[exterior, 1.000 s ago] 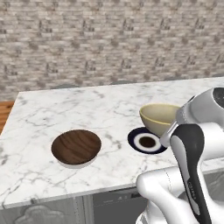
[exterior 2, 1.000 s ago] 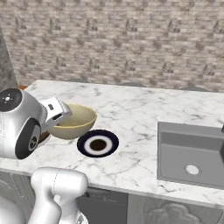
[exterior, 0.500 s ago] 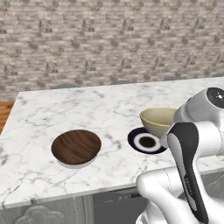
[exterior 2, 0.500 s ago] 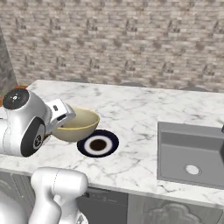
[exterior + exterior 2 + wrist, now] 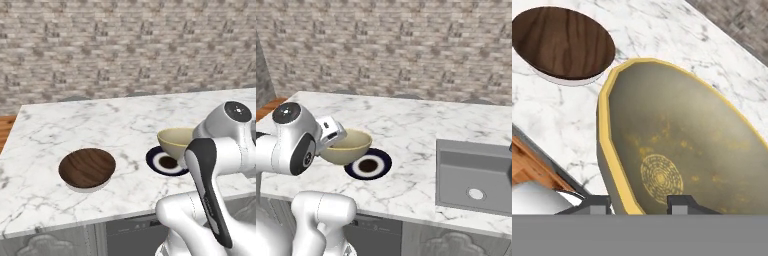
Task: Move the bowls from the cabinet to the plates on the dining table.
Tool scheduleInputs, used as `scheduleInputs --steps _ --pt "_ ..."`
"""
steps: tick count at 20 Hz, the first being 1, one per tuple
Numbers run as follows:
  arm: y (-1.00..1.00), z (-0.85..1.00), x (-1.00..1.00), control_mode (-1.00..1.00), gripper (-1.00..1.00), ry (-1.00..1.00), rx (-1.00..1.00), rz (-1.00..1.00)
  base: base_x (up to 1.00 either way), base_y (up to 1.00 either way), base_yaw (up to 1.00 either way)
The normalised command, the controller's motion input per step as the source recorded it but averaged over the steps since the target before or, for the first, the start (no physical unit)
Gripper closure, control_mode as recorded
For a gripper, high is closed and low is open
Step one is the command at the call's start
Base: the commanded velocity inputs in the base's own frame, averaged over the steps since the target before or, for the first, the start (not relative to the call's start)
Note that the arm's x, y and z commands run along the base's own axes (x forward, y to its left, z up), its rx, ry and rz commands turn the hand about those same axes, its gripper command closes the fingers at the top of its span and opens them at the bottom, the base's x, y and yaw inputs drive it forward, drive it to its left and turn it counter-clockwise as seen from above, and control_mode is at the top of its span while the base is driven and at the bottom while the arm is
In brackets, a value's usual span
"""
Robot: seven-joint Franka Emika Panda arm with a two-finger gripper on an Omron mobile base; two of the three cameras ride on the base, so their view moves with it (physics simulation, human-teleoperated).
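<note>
My gripper (image 5: 639,204) is shut on the near rim of the pale yellow-olive bowl (image 5: 677,150), one finger inside and one outside. The bowl (image 5: 175,141) hangs tilted just above the right edge of the dark navy plate (image 5: 161,162) on the white marble dining table (image 5: 115,125). From the right, the bowl (image 5: 348,147) overlaps the left side of the plate (image 5: 371,166), with the gripper (image 5: 336,136) at its rim. To the left, the dark brown wood-grain bowl (image 5: 87,167) rests on the marble top. The cabinet is partly in view below the top.
A grey sink basin (image 5: 476,175) is sunk into the top at the right. A brick wall (image 5: 125,45) runs behind the table. Wooden floor (image 5: 6,130) shows past the table's left end. My own arm stands at the table's front edge.
The gripper has carried the yellow-olive bowl a little lower and closer over the navy plate. The brown bowl has stayed put.
</note>
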Motion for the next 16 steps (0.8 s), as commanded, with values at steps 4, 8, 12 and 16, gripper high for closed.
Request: scheduleInputs --steps 4,8,12,16 --pt "0.00 -0.22 0.24 -1.00 1.00 -0.02 0.00 0.00 0.00 0.00 0.00" --pt "0.00 -0.06 0.23 -1.00 1.00 -0.07 0.00 0.00 0.00 0.00 0.00" --pt "0.00 -0.07 0.23 -1.00 1.00 -0.09 0.00 0.00 0.00 0.00 0.00" --pt "-0.01 -0.06 0.09 -1.00 1.00 -0.05 0.00 0.00 0.00 0.00 0.00"
